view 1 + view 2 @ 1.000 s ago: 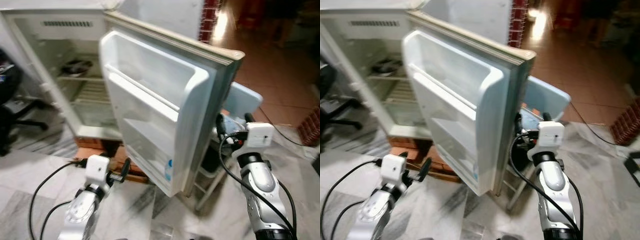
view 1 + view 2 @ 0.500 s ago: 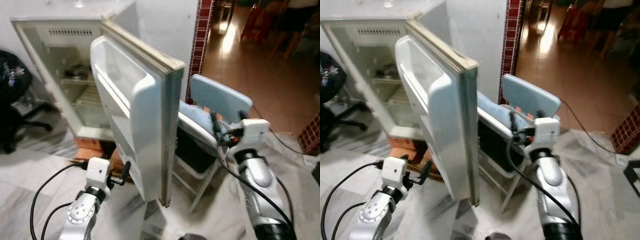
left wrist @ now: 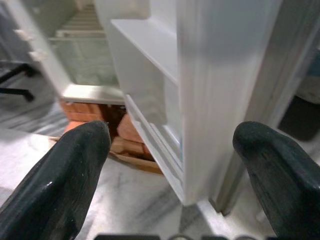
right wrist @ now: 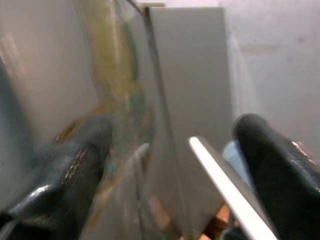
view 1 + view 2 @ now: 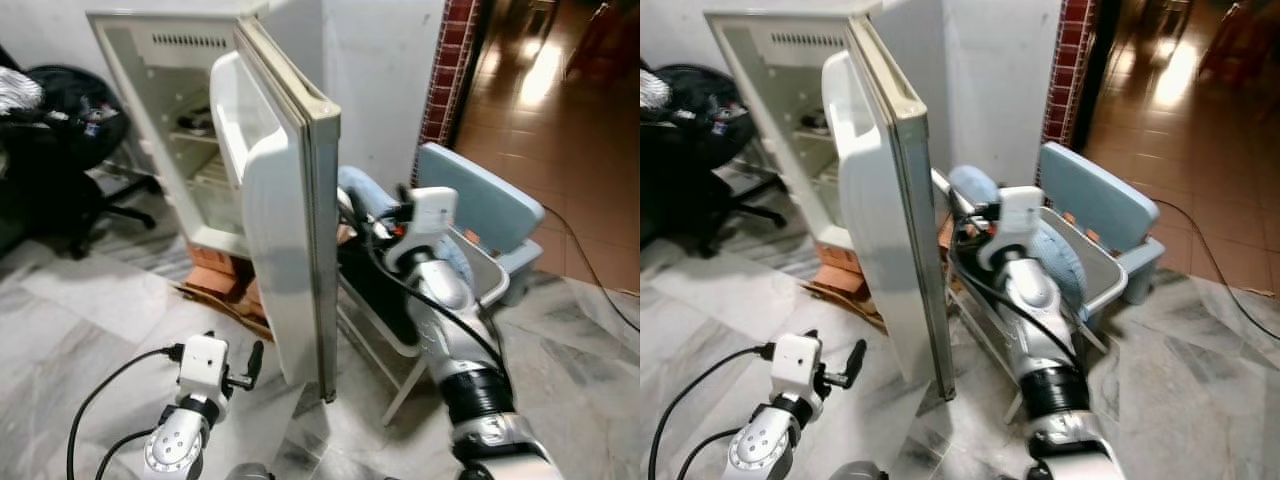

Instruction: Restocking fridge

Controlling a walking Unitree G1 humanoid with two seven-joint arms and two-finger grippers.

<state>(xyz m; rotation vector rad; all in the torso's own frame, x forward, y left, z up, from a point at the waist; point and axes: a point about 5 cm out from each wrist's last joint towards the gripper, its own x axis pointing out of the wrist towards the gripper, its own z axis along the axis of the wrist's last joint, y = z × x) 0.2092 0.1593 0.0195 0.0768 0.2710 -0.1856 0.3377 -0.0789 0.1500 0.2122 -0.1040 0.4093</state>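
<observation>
Right wrist view: blurred fridge door (image 4: 120,100).

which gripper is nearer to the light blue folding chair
Right. The right gripper is raised just over the light blue folding chair, behind the fridge door. The left gripper hangs low on the door's other side, near the floor.

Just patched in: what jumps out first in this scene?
The open fridge door stands edge-on in the middle, its white inner shelves facing the fridge cabinet behind it. The right gripper reaches behind the door's outer face, by a pale blue folding chair. The left gripper hovers open, low before the door's bottom corner.
</observation>
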